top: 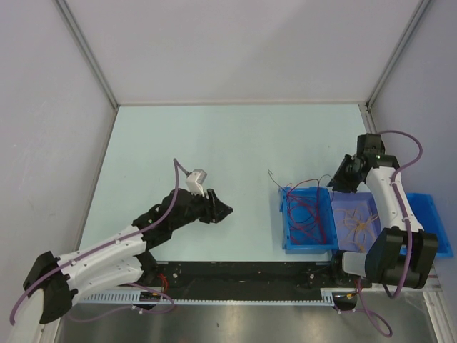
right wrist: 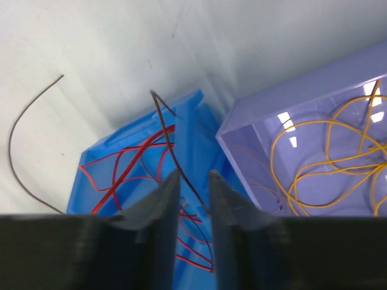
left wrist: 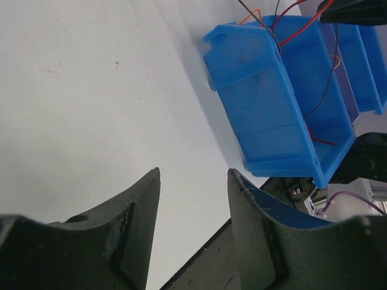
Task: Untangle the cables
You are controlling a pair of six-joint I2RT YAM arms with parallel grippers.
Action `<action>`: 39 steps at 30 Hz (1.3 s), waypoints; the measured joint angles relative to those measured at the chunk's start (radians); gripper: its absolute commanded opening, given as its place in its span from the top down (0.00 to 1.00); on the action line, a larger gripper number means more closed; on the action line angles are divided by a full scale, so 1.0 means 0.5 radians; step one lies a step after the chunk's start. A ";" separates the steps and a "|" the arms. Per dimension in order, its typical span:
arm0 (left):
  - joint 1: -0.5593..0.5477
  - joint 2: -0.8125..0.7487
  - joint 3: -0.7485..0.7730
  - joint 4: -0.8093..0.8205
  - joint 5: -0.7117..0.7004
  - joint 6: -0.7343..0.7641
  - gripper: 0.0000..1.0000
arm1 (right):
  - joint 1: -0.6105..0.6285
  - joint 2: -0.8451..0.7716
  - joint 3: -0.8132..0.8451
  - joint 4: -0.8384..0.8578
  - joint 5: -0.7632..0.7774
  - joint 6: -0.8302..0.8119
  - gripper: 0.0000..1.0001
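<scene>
The cables are sorted into bins. Red cables [top: 307,211] lie in a blue bin [top: 287,223], and a black cable [top: 273,179] hangs out over its far left corner. Yellow cables [top: 357,223] lie in a lavender bin [top: 348,243]. My right gripper [top: 335,182] hovers over the wall between the two bins. Its jaws [right wrist: 194,173] are slightly apart, and a dark cable [right wrist: 167,130] runs up between them. The red cables [right wrist: 130,160] and yellow cables [right wrist: 314,163] show below. My left gripper [top: 221,211] is open and empty [left wrist: 195,172] well above the table, left of the blue bin [left wrist: 266,103].
A second blue bin [top: 437,223] stands right of the lavender one. The black loose cable end [right wrist: 17,130] curves over the bare table. The arm bases and a dark rail [top: 235,275] line the near edge. Grey walls enclose the table.
</scene>
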 measured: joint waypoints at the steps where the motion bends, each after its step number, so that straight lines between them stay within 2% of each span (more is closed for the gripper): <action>1: 0.000 -0.005 0.000 -0.005 0.000 0.001 0.47 | 0.003 -0.005 -0.001 0.003 -0.006 -0.018 1.00; 8: 0.000 -0.047 -0.002 -0.027 -0.001 0.015 0.47 | 0.020 -0.087 0.016 0.037 -0.058 0.027 1.00; 12: 0.000 -0.094 -0.002 -0.053 -0.002 0.015 0.47 | 0.036 -0.127 0.216 -0.034 -0.108 0.024 1.00; 26: 0.000 -0.176 -0.002 -0.150 -0.019 0.016 0.48 | 0.330 -0.203 1.734 -0.214 -0.054 0.024 1.00; 35: 0.000 -0.176 -0.002 -0.185 -0.027 0.016 0.48 | 0.343 0.007 2.818 -0.421 0.083 -0.004 1.00; 39: 0.000 -0.176 -0.002 -0.189 -0.034 0.016 0.48 | 0.343 0.012 2.974 -0.431 0.150 -0.021 1.00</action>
